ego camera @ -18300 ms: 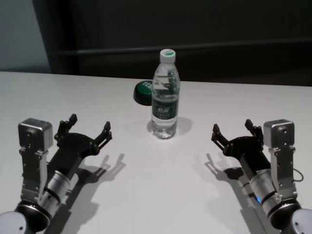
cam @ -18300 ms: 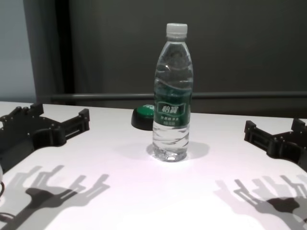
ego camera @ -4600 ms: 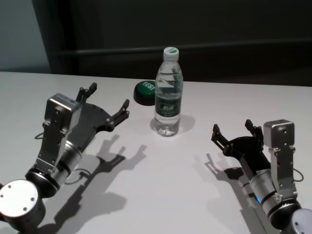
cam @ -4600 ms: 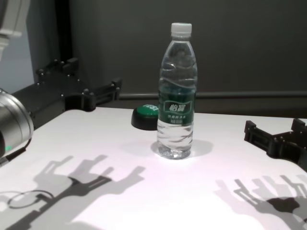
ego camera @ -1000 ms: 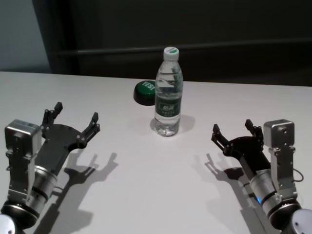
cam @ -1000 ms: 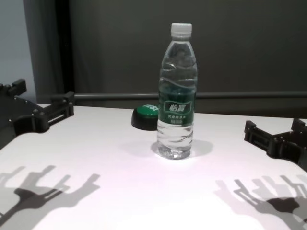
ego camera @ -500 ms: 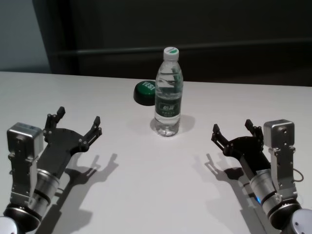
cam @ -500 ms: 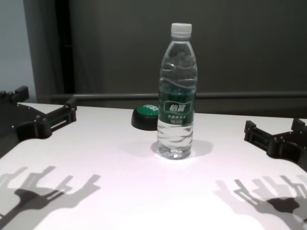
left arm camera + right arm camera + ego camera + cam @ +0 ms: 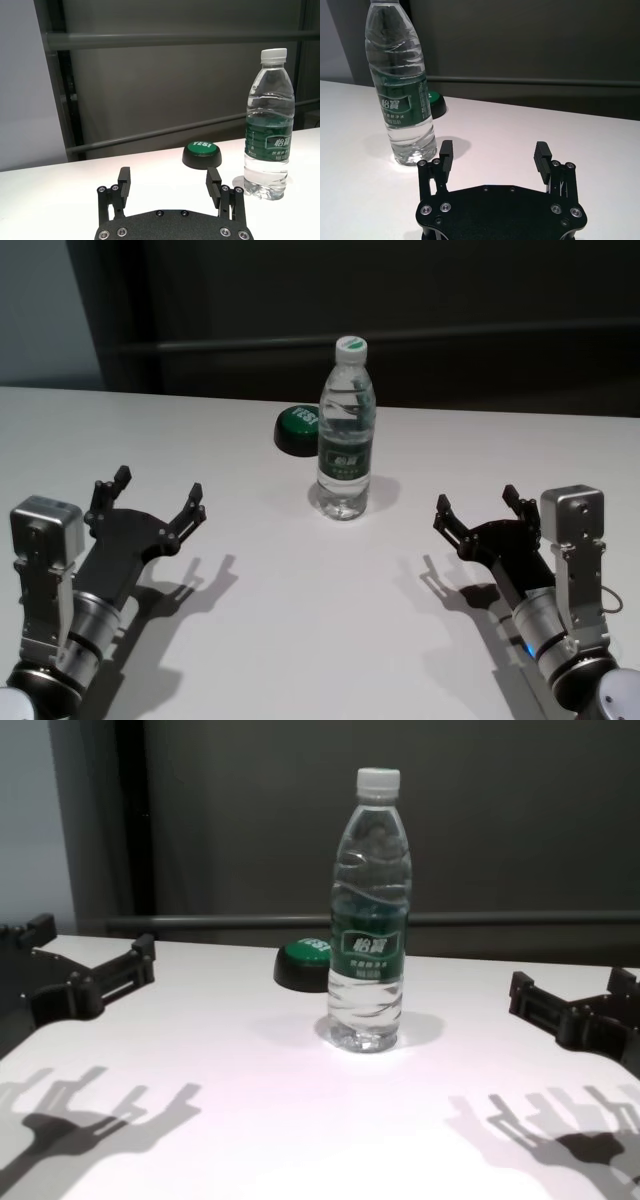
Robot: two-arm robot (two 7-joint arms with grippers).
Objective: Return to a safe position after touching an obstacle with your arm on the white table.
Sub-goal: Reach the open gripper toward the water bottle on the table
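Now left end effector (image 9: 158, 500) low, spread — apart from bottle (image 9: 345, 430).

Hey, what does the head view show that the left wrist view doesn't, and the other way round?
Only the head view shows the right gripper, open and low at the right of the broad matte white table, and both arms.

Only the left wrist view clearly shows the white characters on the bottle's dark green label.

Both show the tall clear plastic water bottle with white cap upright, the low black dome button with green top behind it, and the open left gripper, apart from the bottle.
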